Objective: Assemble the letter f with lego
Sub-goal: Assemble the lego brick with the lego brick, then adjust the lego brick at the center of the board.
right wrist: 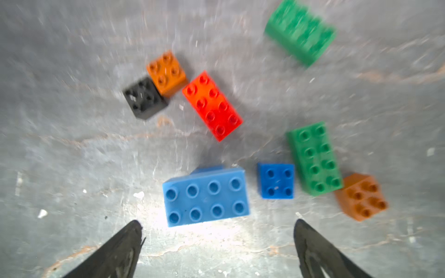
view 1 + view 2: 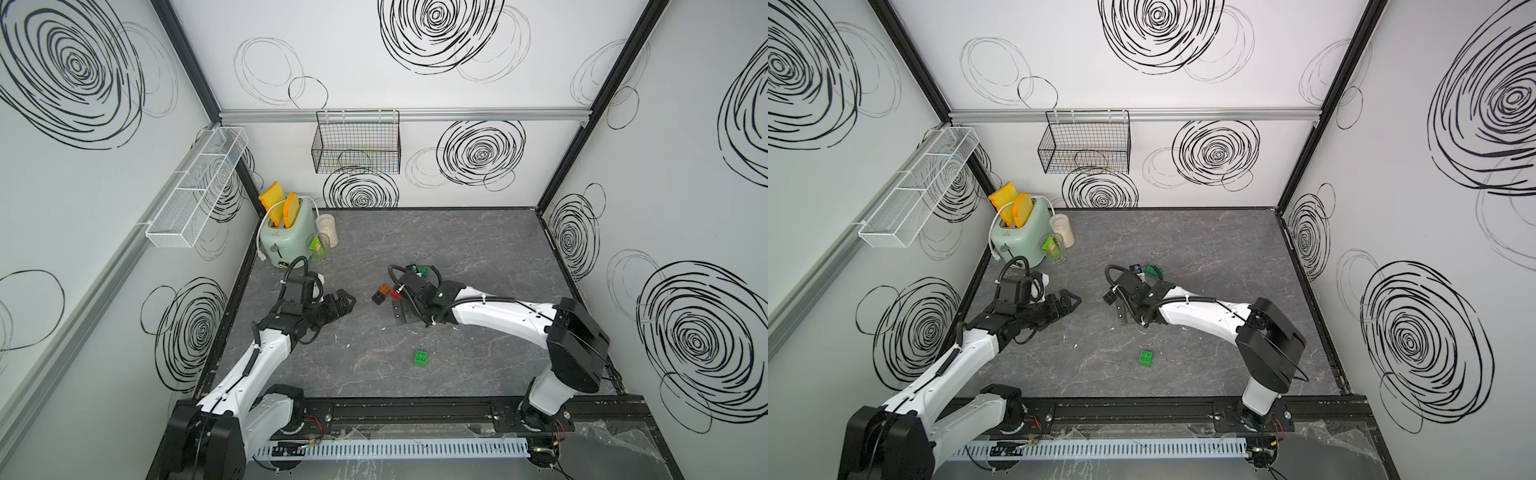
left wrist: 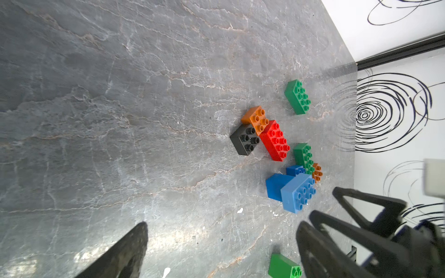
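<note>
The lego lies loose on the grey table. In the right wrist view a light blue oblong brick (image 1: 206,196) sits on a darker blue one, just ahead of my open, empty right gripper (image 1: 217,227). Around it are a blue square (image 1: 276,181), a green oblong (image 1: 315,158), an orange square (image 1: 361,196), a red oblong (image 1: 212,106), an orange square (image 1: 166,72), a black square (image 1: 144,97) and a blurred green oblong (image 1: 299,32). One green brick (image 2: 421,358) lies alone nearer the front. My left gripper (image 2: 347,302) hovers open and empty, left of the cluster.
A mint toaster (image 2: 286,237) with toast, a jar (image 2: 327,230) and a glass (image 2: 320,249) stand at the back left corner. A black wire basket (image 2: 356,143) hangs on the back wall and a white mesh shelf (image 2: 197,187) on the left wall.
</note>
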`<state>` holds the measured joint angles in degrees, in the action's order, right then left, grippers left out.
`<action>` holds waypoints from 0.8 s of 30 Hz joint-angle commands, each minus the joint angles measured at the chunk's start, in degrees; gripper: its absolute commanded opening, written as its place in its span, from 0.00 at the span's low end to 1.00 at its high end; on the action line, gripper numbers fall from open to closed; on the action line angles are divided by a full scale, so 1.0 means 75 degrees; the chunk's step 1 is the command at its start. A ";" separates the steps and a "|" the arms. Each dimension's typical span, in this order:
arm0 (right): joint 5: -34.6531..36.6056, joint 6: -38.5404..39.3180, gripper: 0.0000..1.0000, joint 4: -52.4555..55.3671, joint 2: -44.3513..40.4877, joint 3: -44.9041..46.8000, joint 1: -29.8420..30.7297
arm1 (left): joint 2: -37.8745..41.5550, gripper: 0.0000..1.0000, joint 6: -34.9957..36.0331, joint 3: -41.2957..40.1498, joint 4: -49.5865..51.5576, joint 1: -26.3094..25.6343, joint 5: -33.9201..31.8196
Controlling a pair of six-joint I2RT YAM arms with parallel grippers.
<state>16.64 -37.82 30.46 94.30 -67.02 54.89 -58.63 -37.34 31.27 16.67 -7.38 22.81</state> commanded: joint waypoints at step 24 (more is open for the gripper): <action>-0.1891 0.0083 1.00 -0.2556 -0.1927 0.4042 -0.3475 | -0.1446 0.98 -0.2806 -0.0111 -0.3199 -0.4844 -0.1012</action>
<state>3.62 -37.26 14.13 79.35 -38.02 29.04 -67.75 -52.58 31.22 0.89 -43.51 16.36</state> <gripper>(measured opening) 0.987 0.981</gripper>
